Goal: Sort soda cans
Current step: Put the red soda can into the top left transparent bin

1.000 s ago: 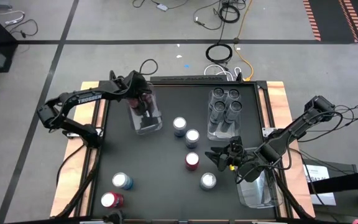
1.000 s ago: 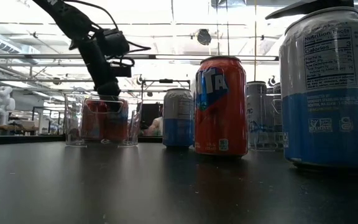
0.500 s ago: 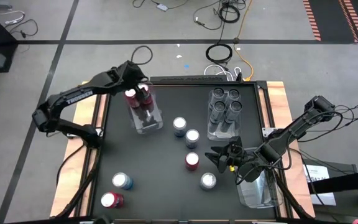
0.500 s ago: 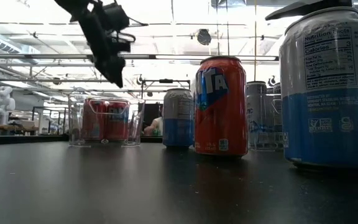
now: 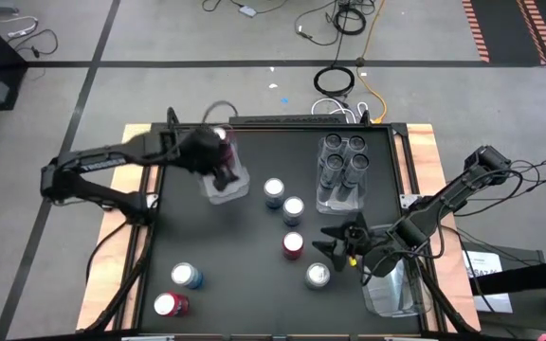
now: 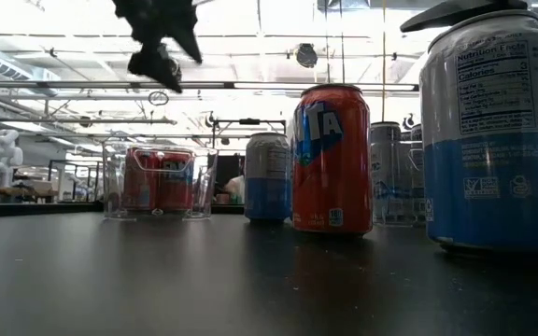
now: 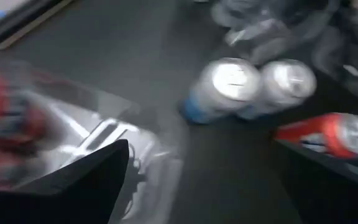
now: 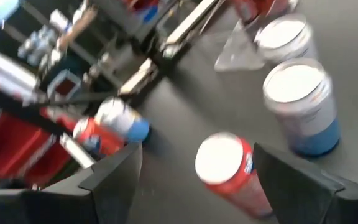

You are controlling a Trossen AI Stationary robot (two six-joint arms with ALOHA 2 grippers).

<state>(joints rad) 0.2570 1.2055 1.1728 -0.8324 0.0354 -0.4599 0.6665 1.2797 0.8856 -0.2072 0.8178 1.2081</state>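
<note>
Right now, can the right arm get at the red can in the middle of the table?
Probably yes: the right gripper hovers beside the red can, fingers open toward it, nothing between; a blue can stands close by.

Red cans (image 6: 157,179) glow through the clear tray (image 5: 224,175). Another red can (image 5: 293,244) wears blue lettering and a silvery top. Blue-and-silver cans (image 5: 282,199) stand on the black tabletop (image 5: 245,275), and dark grey cans (image 5: 344,159) fill another clear tray (image 5: 342,197).

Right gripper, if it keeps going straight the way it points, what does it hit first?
Probably the red can: it stands upright between the open right gripper's fingers in the wrist view. Depth is unclear, so that's a guess.
</note>
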